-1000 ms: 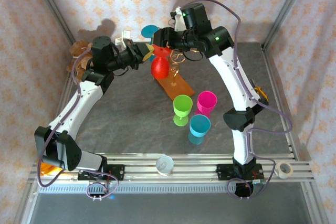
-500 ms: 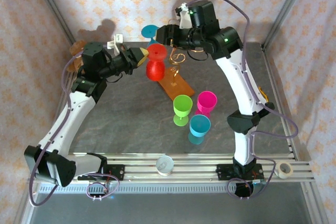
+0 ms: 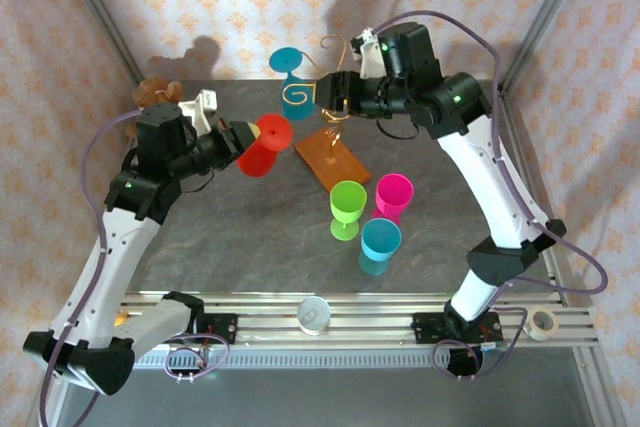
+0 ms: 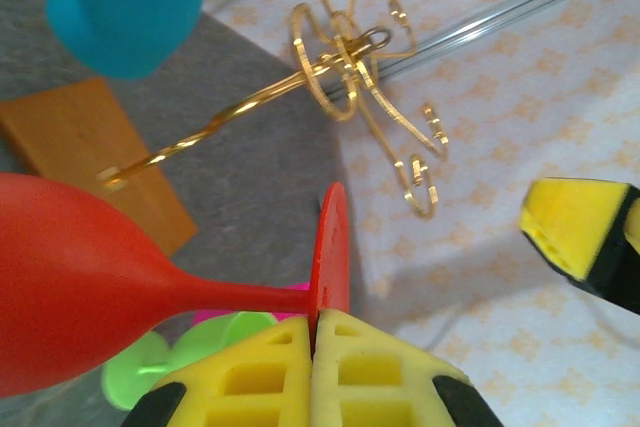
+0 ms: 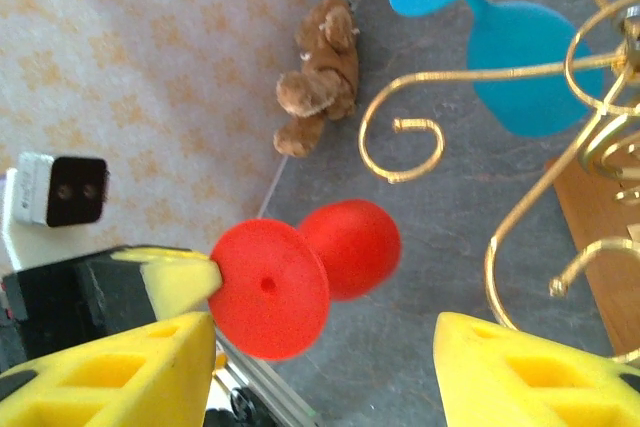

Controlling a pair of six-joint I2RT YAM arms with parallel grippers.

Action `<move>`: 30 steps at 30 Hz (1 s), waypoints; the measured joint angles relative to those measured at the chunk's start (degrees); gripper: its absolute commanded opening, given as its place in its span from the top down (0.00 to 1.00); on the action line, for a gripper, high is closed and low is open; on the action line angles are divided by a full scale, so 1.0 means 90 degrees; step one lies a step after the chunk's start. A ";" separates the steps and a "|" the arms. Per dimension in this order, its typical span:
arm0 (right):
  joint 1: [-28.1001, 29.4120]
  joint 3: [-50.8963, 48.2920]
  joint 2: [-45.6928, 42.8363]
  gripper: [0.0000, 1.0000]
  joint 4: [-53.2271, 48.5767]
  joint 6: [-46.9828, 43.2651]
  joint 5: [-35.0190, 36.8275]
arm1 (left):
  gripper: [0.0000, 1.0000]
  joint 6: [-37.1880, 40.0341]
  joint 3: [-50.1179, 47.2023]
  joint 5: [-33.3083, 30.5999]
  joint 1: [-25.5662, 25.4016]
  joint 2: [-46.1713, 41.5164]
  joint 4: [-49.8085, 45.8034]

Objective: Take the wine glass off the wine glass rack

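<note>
While left gripper [image 3: 238, 137] clamps red wine glass [image 3: 264, 144], top view puts glass tilted in air, left of wine glass rack [image 3: 335, 155] and apart from it. Right gripper [image 3: 335, 94] at rack's gold arms; touching wire or not, hard to tell. Blue glass [image 3: 296, 97] hangs on rack's far-left side.

Left wrist: yellow fingers [image 4: 260, 382] pressed together on glass foot, bowl pointing left.

Right wrist: jaws spread wide, nothing between. Red glass left of gold curls, clear of them.
</note>
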 measured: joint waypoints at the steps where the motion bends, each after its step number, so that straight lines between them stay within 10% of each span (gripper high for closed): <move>1: 0.0075 -0.0192 -0.0107 0.41 0.0010 -0.0049 0.0078 | 1.00 0.0119 0.0000 -0.0066 0.0000 -0.0036 -0.0136; 30: 0.0447 -0.4821 -0.2922 0.41 0.1520 -0.0131 0.1205 | 1.00 0.3434 0.0646 -0.2664 -0.0182 0.0153 -0.2540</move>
